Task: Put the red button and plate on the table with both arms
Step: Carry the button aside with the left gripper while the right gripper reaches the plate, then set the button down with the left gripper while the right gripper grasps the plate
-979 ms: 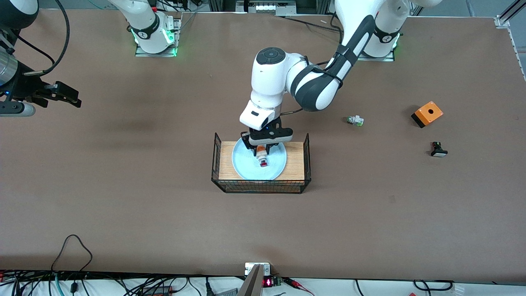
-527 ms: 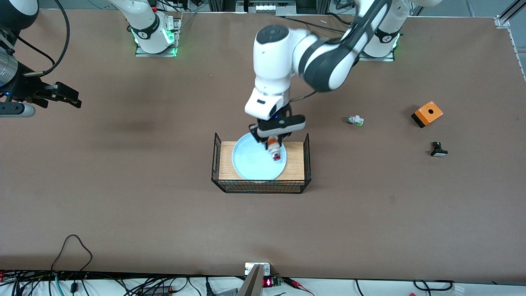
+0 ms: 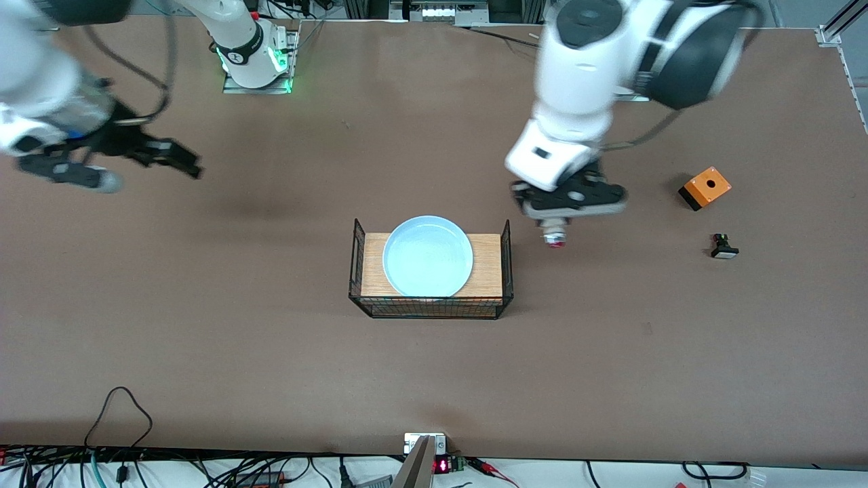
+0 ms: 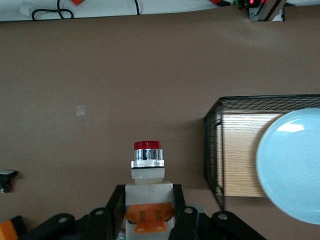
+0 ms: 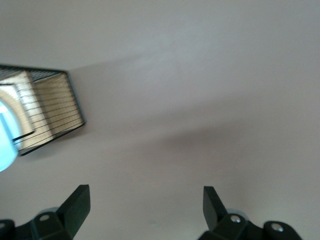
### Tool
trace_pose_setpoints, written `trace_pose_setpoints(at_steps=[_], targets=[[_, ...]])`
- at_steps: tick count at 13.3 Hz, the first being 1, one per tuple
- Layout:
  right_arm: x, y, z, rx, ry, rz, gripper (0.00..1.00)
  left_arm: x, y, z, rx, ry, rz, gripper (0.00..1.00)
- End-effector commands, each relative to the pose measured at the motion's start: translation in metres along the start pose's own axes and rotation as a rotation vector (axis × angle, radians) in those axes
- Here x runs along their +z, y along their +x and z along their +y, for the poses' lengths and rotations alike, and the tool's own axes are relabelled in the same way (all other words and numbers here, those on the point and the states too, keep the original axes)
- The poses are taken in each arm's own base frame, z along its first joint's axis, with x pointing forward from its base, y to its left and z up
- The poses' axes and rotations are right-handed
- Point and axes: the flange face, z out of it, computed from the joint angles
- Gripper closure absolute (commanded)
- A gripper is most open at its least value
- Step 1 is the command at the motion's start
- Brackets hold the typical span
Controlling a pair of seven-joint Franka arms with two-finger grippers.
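Note:
The pale blue plate lies on the wood-topped black wire rack at mid-table; it also shows in the left wrist view. My left gripper is shut on the red button, up in the air over bare table beside the rack, toward the left arm's end. In the left wrist view the button sits between the fingers, red tip outward. My right gripper is open and empty over the table toward the right arm's end; its fingers frame bare table.
An orange box and a black part with white cap lie toward the left arm's end. The rack also shows in both wrist views. Cables run along the table's near edge.
My left gripper lifted the red button off the plate and carried it off the rack toward the left arm's end. My right gripper has shifted toward the rack.

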Motion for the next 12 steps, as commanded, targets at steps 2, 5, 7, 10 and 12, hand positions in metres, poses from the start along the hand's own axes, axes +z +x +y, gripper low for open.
trace_pose_setpoints(at_steps=[2,5,7,10,12], targets=[[0.041,-0.013,-0.101,0.141,0.045,-0.043,0.0,0.047,-0.004,-0.081,0.198,0.03,-0.098,0.72],[0.072,-0.034,-0.188,0.297,0.067,-0.012,0.0,0.099,-0.001,-0.143,0.287,0.007,-0.128,0.72],[0.108,-0.054,-0.235,0.395,0.096,0.01,0.0,0.141,-0.009,-0.179,0.301,-0.017,-0.137,0.72],[0.163,-0.059,-0.266,0.529,0.11,0.021,0.0,0.211,-0.021,-0.208,0.297,-0.061,-0.163,0.72],[0.2,-0.063,-0.279,0.571,0.102,0.026,0.0,0.262,-0.033,-0.211,0.33,-0.089,-0.128,0.72]])
